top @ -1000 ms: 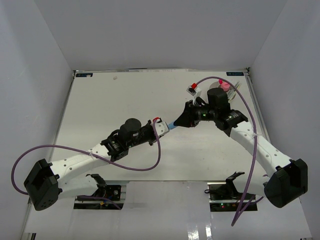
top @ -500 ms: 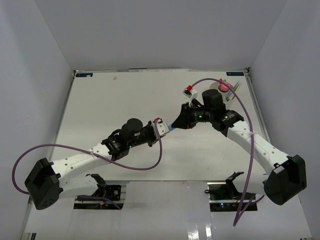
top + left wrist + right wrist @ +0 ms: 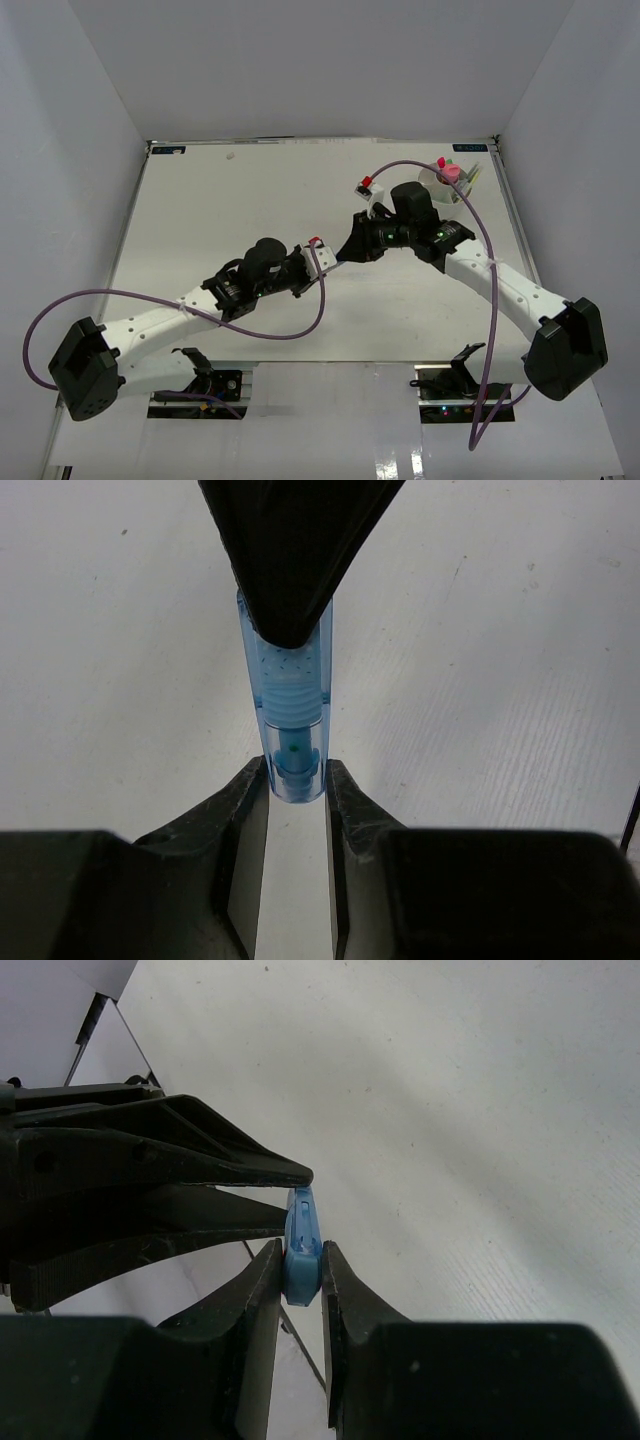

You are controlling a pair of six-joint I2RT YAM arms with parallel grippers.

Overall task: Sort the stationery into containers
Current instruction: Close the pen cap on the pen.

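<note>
1. Gripping one blue pen (image 3: 290, 695) from both ends: the left jaws are pinching its see-through end, and the right jaws are pinching the solid blue end.
2. The pen is hanging in the air above the tabletop (image 3: 500, 680), bridging the two arms and touching nothing else.
3. Judging the handling: it is looking light, stiff and hard-shelled, not fragile. The smooth, flattened barrel is probably slippery and likely to swivel in a tip-only pinch, so a hold nearer mid-barrel would be steadier.
4. The white tub (image 3: 430, 178) is sitting at the far right of the tabletop, partly hidden behind the right arm and well apart from the pen.
5. Counting: one pen and one tub are showing. One pink cap (image 3: 451, 172) is poking out of the tub beside some thin sticks, too small to count.
</note>
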